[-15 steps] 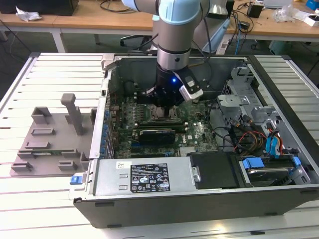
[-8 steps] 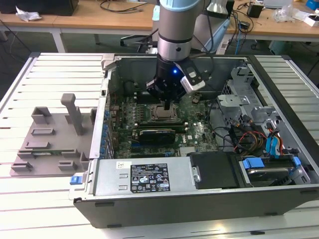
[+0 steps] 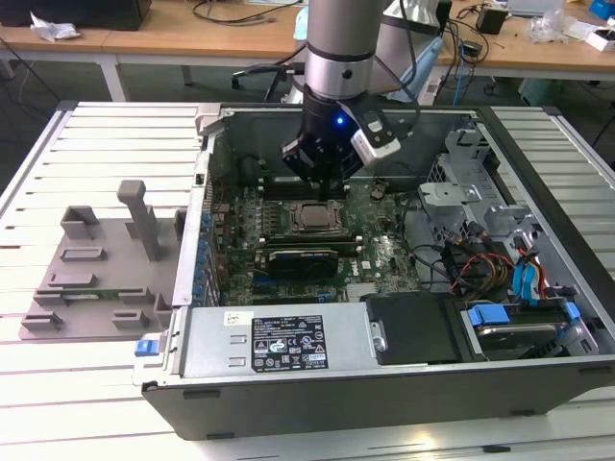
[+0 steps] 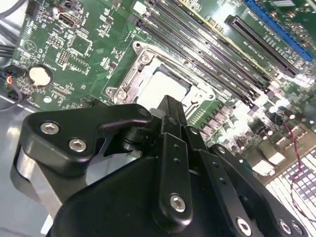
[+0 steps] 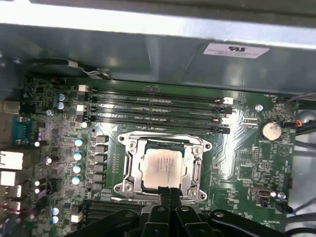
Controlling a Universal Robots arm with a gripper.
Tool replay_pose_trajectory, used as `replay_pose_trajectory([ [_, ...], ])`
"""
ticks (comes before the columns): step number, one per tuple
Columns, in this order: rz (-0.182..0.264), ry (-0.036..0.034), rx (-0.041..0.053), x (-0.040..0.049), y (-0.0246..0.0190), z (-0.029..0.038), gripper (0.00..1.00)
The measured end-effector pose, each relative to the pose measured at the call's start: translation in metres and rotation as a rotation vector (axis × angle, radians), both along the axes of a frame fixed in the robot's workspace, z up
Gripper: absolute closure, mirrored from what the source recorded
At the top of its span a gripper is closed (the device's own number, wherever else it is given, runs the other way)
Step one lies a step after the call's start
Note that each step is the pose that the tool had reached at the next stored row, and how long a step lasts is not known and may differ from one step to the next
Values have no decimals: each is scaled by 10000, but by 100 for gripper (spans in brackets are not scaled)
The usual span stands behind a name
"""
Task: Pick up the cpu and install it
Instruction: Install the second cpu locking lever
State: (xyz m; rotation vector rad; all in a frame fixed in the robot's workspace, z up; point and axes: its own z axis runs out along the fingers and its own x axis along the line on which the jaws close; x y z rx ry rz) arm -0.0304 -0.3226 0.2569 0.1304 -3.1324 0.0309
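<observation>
Exterior view: black end effector (image 3: 322, 182) hangs inside the open grey computer case (image 3: 384, 370), just above the small square silvery-grey cpu (image 3: 313, 216), which lies in the metal socket frame on the green motherboard (image 3: 384, 254). A grey plastic fixture tray (image 3: 96, 274) rests on the slatted white surface (image 3: 58, 154) at this view's left.

Second wrist view: cpu (image 4: 162, 89) sits in the socket beyond the end effector (image 4: 170, 106).

First wrist view: cpu (image 5: 163, 168) lies flat in the socket, below 4 black memory slots (image 5: 153, 108). End effector (image 5: 167, 191) fingers appear pressed together, holding nothing.
</observation>
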Motion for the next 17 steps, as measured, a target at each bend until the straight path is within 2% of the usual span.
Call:
replay_pose_trajectory([
  [4, 0, 0, -6, 0, 0, 174, 89],
  [9, 0, 0, -9, 0, 1, 317, 89],
  [17, 0, -1, -9, 0, 1, 328, 89],
])
